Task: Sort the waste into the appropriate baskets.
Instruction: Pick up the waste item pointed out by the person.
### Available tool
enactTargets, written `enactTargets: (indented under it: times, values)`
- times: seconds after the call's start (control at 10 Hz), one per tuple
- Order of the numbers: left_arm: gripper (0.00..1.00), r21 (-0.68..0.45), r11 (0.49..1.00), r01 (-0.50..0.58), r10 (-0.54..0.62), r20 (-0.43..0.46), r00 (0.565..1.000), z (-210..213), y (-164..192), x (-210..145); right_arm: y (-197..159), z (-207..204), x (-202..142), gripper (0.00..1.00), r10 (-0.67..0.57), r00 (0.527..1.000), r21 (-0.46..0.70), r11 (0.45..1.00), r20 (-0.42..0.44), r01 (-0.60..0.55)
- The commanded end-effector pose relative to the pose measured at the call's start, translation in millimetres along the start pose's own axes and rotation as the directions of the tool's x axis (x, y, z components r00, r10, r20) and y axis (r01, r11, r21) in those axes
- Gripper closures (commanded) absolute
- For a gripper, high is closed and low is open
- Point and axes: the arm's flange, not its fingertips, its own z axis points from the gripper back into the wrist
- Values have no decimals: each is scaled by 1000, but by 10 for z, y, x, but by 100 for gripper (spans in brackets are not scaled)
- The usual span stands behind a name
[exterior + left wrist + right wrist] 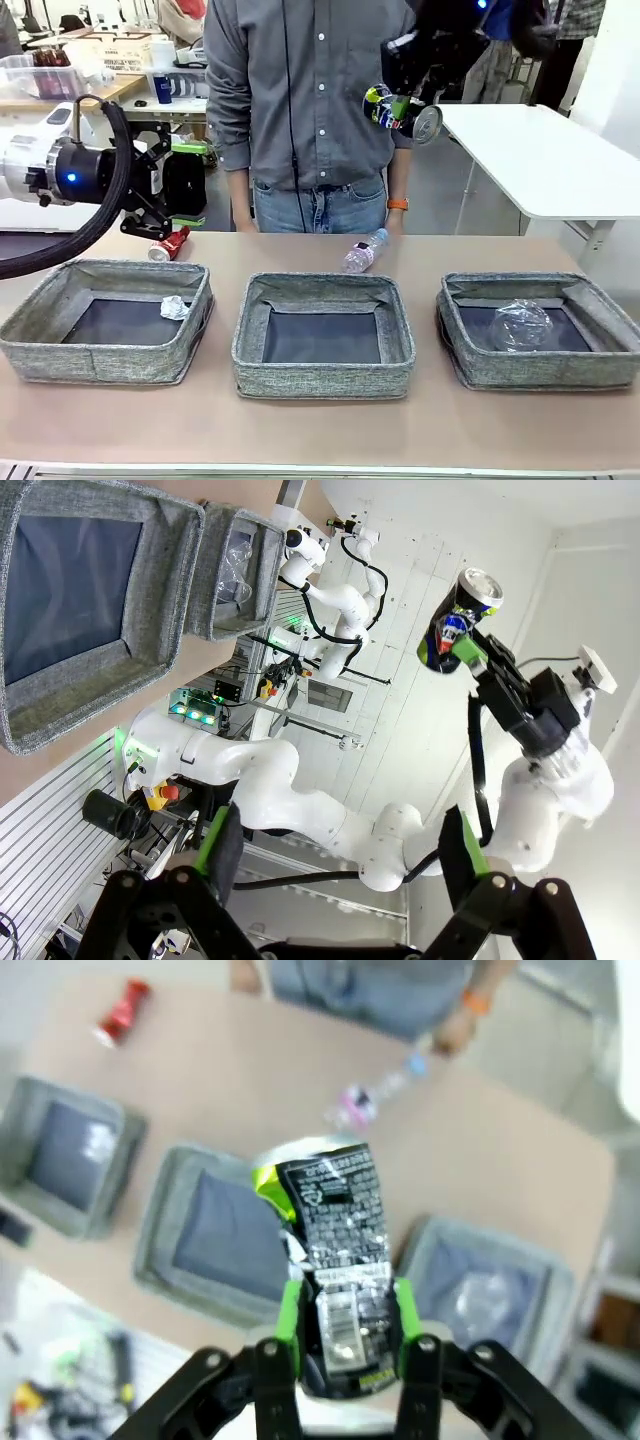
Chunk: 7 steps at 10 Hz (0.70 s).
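- 2 bits are sorted: the crumpled paper ball [174, 307] in the left basket [60, 355], the clear plastic cup [522, 325] in the right basket [500, 372].
- The middle basket [320, 378] has nothing in it.
- The crushed red can [170, 244] and the clear bottle [364, 252] wait on the worktop [320, 430].
- The right hand [345, 1310] is high in the air, squeezing the crushed dark can [330, 1220].
- The left hand [340, 845] hangs wide open and holds nothing, near the red can.

Grip: right gripper [345, 1312] clamped a crushed dark multicoloured can [330, 1215].
Beneath: three grey woven fabric baskets [160, 1232] stood in a row.
Beyond them: crushed red can [122, 1010] and clear bottle with pink label [366, 1100] lay loose.
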Motion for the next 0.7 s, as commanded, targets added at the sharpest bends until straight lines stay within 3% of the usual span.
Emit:
enactTargets:
  times: [0.0,0.3,0.6]
  values:
    - [0,6,1000,-2,2,4,1000,13,-14,-14,689,388,384,60,-119,975,-140,986,-190,93]
    - [0,6,1000,-2,2,4,1000,13,-14,-14,1099,1008,474,60,-101,989,-221,972,-107,76]
    - [0,6,1000,-2,2,4,1000,13,-14,-14,1177,1324,456,60,-85,996,-108,991,-38,81]
